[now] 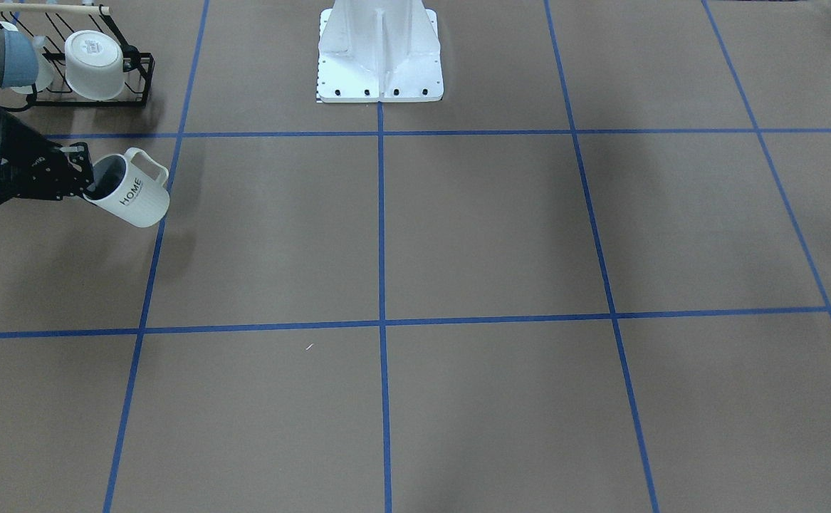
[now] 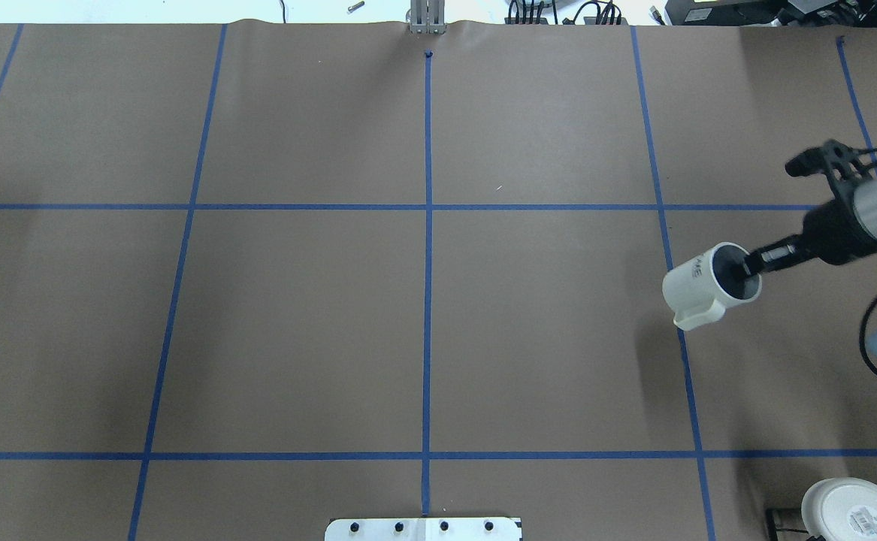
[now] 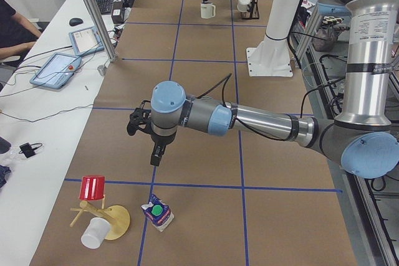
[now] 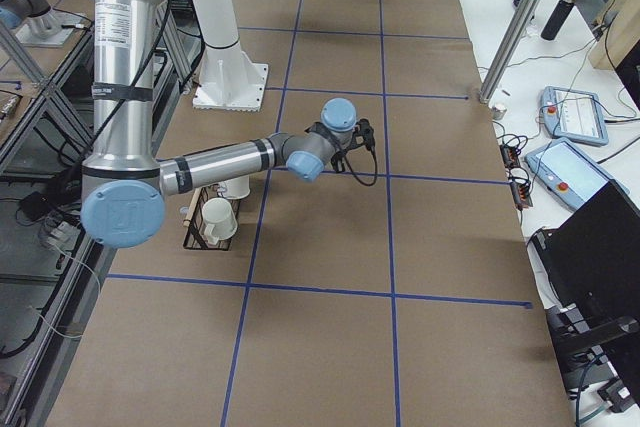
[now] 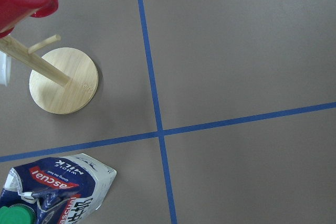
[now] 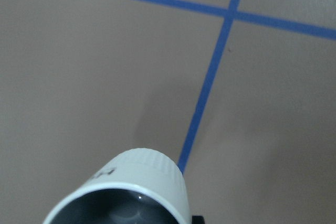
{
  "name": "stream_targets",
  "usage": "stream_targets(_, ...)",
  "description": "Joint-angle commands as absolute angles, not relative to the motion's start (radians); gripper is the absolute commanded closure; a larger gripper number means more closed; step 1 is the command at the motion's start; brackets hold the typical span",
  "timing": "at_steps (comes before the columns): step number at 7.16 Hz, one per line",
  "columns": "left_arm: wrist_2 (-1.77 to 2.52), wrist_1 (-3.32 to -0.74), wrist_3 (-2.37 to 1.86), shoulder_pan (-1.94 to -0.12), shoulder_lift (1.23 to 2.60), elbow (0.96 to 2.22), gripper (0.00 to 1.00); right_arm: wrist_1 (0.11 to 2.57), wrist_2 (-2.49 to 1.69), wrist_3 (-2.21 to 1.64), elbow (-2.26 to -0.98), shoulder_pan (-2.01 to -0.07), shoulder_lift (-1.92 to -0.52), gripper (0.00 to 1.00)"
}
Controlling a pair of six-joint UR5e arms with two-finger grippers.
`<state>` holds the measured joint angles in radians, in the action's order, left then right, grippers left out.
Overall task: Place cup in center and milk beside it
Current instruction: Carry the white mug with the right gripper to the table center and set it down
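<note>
The white "HOME" cup (image 1: 130,192) hangs tilted above the table over a blue tape line, on the robot's right side. My right gripper (image 1: 86,182) is shut on the cup's rim, with one finger inside the dark interior. The cup also shows in the overhead view (image 2: 701,289) with the right gripper (image 2: 750,264), and in the right wrist view (image 6: 136,187). The milk (image 3: 158,212) stands on the table near the left end. It shows at the bottom left of the left wrist view (image 5: 52,190). My left gripper (image 3: 156,151) hovers above and beyond the milk. I cannot tell whether it is open or shut.
A black rack (image 1: 95,68) with other white mugs stands behind the held cup. A wooden mug tree (image 5: 63,80) with a red cup (image 3: 93,188) and a white cup (image 3: 93,235) stands beside the milk. The white robot pedestal (image 1: 379,57) is at the table's back middle.
</note>
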<state>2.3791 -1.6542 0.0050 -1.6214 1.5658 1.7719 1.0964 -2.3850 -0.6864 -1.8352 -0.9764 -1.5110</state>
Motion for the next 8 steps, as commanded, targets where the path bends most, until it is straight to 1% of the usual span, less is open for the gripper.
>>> stream_targets(1, 2.379, -1.652, 0.005, -1.621, 1.581, 1.764, 0.02, 1.653, -2.248, -0.689, -1.756, -0.944, -1.032, 1.0)
stream_targets(3, 2.379, -1.651, 0.003, -1.621, 1.585, 1.764, 0.02, 1.677, -2.14, -0.715, -1.465, -0.855, -0.77, 1.0)
stream_targets(4, 2.379, -1.651, 0.003, -1.621, 1.588, 1.763, 0.02, 1.64, -2.114, -0.739, -1.345, -0.815, -0.679, 1.0)
stream_targets(5, 2.379, -1.649, 0.003, -1.618, 1.591, 1.76, 0.02, 1.568, -2.114, -0.765, -1.319, -0.798, -0.673, 1.0)
stream_targets(8, 2.381, -1.651, 0.008, -1.617, 1.591, 1.738, 0.02, 1.519, -2.111, -0.781, -1.316, -0.752, -0.673, 1.0)
